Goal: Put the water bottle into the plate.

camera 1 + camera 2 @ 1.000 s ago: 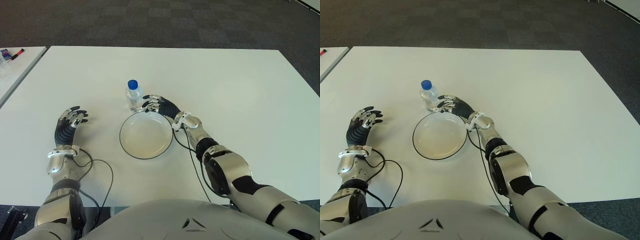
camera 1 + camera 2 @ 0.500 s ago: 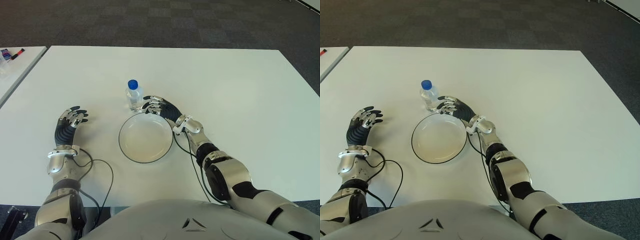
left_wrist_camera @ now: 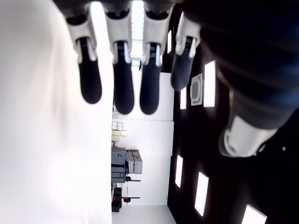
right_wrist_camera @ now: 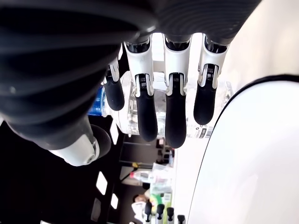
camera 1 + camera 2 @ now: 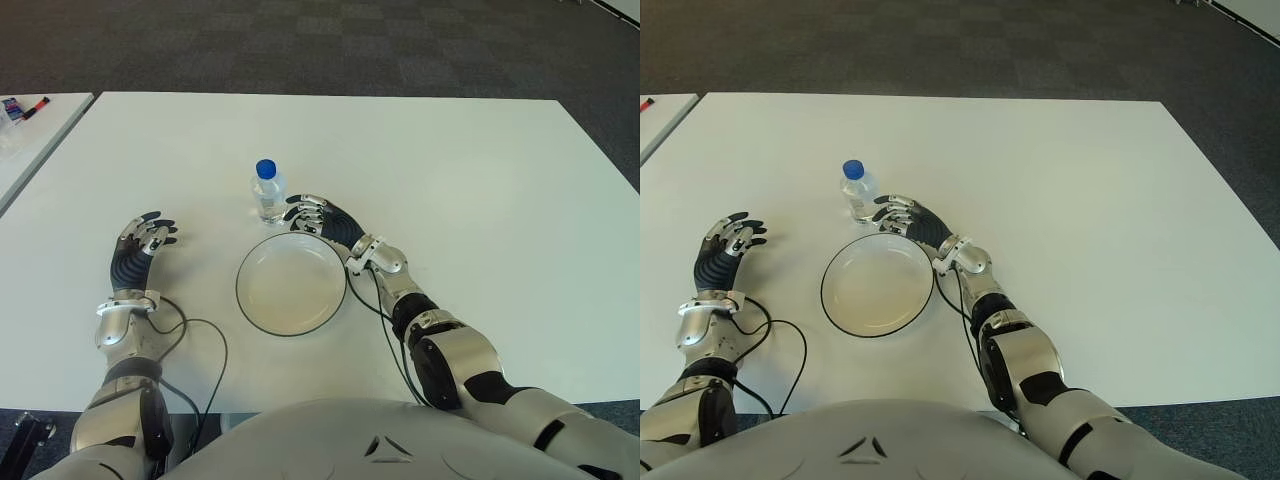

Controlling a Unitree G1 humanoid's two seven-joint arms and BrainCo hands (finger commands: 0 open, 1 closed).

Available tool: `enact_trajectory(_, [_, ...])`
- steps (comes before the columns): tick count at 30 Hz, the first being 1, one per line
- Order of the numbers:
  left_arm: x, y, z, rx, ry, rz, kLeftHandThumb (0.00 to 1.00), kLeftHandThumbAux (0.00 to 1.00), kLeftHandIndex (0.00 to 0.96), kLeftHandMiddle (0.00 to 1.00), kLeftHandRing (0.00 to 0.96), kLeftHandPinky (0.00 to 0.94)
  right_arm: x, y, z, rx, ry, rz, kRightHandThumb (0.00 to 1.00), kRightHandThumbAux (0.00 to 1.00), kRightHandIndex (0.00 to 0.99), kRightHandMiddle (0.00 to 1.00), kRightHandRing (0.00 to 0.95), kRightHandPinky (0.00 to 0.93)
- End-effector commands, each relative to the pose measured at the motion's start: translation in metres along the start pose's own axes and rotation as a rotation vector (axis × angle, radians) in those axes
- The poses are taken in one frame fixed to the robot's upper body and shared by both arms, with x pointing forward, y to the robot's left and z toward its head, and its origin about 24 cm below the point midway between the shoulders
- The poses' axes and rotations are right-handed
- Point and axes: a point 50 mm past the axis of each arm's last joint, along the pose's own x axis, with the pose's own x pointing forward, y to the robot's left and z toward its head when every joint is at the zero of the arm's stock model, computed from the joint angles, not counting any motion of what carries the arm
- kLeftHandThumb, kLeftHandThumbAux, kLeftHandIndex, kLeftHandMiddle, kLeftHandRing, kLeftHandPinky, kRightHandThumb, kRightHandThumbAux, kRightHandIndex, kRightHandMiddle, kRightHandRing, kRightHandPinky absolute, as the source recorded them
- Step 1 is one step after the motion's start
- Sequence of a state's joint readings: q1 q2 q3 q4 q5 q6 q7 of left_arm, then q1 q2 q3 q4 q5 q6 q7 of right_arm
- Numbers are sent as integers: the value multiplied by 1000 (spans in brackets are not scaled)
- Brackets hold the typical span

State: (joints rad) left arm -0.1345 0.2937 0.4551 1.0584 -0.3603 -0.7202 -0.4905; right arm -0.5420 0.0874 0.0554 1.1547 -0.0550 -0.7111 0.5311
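One water bottle [image 5: 268, 192] upright just beyond right robot hand [image 5: 318, 216], fingers open, empty.

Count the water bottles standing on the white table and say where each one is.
1. The water bottle stands upright on the table, just beyond the plate, beside the right robot hand.

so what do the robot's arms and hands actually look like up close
Both arms have silver-grey shells with black joint sections. The left hand and right hand have black ribbed palms, white finger segments and black rubbery fingertips. A thin black cable loops from each wrist across the white table.
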Motion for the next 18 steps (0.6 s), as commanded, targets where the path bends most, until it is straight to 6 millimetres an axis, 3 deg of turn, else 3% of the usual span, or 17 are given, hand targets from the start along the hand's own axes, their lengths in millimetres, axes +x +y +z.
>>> enact_trajectory(1, [-18, -9, -25, -53, 114, 11, 234, 640, 289, 394, 399, 413, -4, 3, -6, 56, 17, -18, 77, 626, 178, 372, 423, 483])
enact_trajectory(18, [-18, -11, -24, -66, 100, -5, 237, 659, 296, 397, 401, 417, -7, 2, -8, 78, 25, -10, 71, 604, 177, 366, 413, 466])
